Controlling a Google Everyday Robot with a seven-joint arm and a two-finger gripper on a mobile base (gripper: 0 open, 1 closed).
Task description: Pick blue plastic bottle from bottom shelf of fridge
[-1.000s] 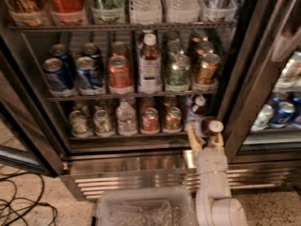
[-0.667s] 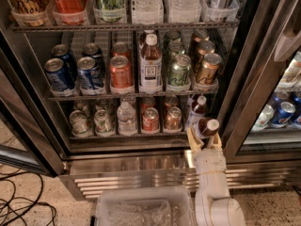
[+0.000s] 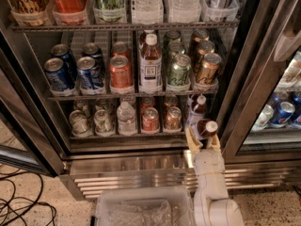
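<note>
The fridge (image 3: 263, 79) stands open. Its bottom shelf (image 3: 117, 136) holds small cans and a clear bottle in lanes. My gripper (image 3: 203, 138) is at the shelf's right front edge, on the end of the white arm (image 3: 209, 173). Its tan fingers (image 3: 190, 141) are closed on either side of the blue plastic bottle (image 3: 205, 128), which is tilted with its white cap to the right. A second small bottle (image 3: 194, 111) like it, with a white cap and a pale label, stands upright just behind in the right lane.
The rack above holds blue, orange and green cans and a taller amber bottle (image 3: 150, 65). The adjoining cooler (image 3: 282, 112) with blue-and-white cans is on the right. A clear plastic bin (image 3: 141, 211) sits on the floor below, and cables (image 3: 23, 206) lie at left.
The gripper and the bottle in it have shifted only slightly left and up. The shelf's other drinks have not moved.
</note>
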